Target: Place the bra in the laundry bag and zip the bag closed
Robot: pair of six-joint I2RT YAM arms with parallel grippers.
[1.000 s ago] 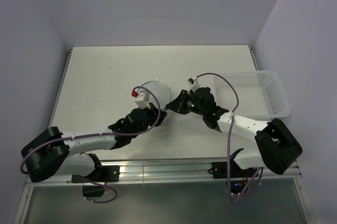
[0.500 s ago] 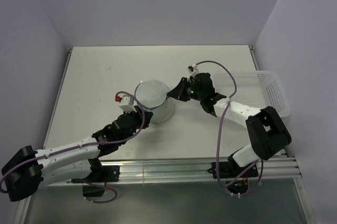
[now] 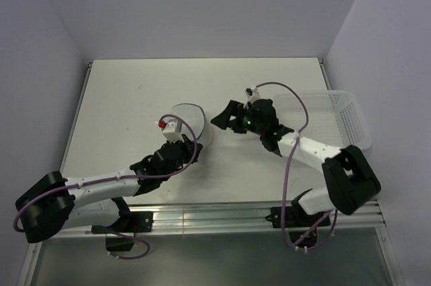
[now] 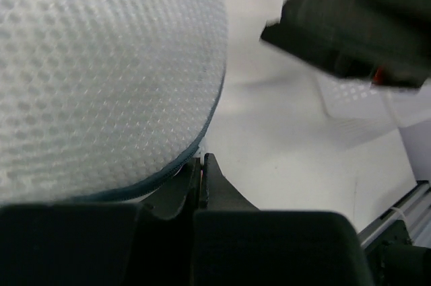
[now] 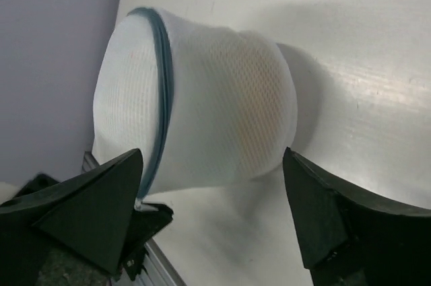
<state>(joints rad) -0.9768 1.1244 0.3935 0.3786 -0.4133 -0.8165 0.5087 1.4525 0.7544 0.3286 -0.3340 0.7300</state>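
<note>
Laundry bag (image 5: pixel 222 104) contents hidden by mesh; left fingers (image 4: pixel 219 190) closed at rim.

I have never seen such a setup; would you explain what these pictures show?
Two robot arms are bolted to a table. One picture looks down from above; the other two come from a camera on each wrist. On the table are a round mesh laundry bag and, at the right, a white plastic basket. The left claw is shut at the bag's zipper rim; whether it pinches it is unclear. The right claw is open, facing the bag without touching it.
</note>
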